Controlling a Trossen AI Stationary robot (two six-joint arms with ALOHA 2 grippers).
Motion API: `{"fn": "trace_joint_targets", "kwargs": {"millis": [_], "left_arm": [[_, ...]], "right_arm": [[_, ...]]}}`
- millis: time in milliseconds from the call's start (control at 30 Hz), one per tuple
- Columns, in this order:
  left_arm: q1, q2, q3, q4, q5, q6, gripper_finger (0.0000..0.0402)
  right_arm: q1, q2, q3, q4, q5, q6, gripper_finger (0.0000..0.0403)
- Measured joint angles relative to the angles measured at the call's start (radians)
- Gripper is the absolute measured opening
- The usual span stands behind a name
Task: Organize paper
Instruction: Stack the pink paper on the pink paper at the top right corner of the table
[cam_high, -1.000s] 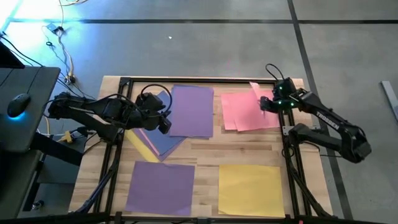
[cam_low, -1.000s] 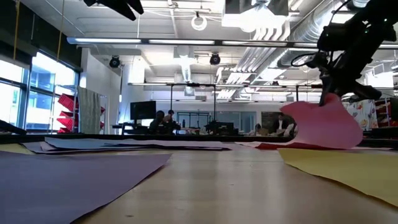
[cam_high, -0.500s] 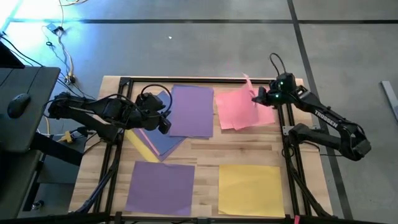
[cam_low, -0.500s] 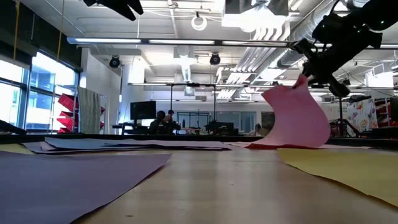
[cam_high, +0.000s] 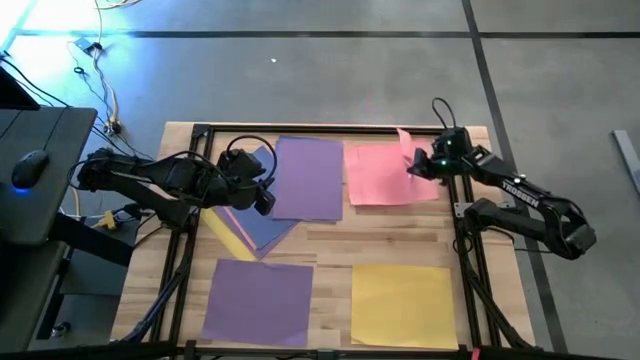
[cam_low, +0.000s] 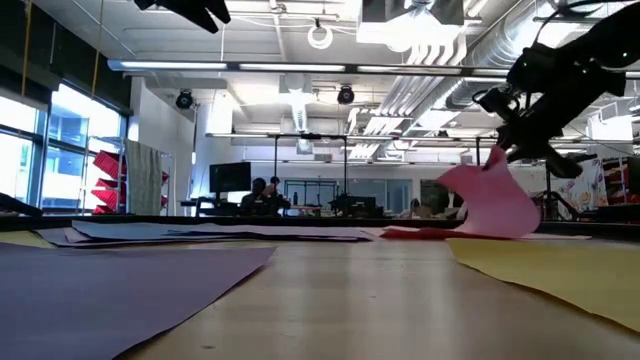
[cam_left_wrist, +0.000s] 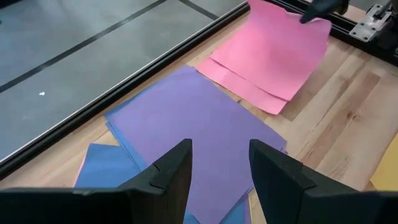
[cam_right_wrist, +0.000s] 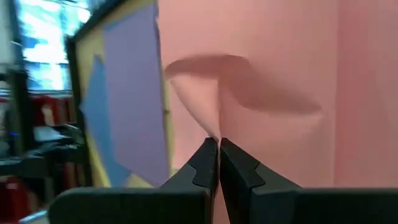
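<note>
Mid-step: aligning pink sheet (cam_high: 385, 172) at table's (cam_high: 400, 236) far right. Right gripper (cam_high: 418, 166) pinching its lifted corner, jaws clenched. Left gripper (cam_high: 268, 197) parted, empty, over purple sheet (cam_high: 310, 175). Next, likely: lower corner flat onto pink stack, release.

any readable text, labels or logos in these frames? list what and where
"TROSSEN": white lettering on the right arm in the high view, small but just legible.
The coloured paper sheets: no print on them.
Posters in the room behind the table in the low view: too small and blurred to read.
</note>
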Motion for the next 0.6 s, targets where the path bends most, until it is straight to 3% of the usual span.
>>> {"fn": "trace_joint_targets", "kwargs": {"millis": [167,600], "left_arm": [[0.000,0.000,0.000,0.000,0.001,0.000,0.0135],[0.000,0.000,0.000,0.000,0.005,-0.008,0.0135]], "right_arm": [[0.000,-0.002,0.000,0.145,-0.114,0.028,0.0000],[0.003,0.072,0.001,0.104,-0.063,0.002,0.0000]]}}
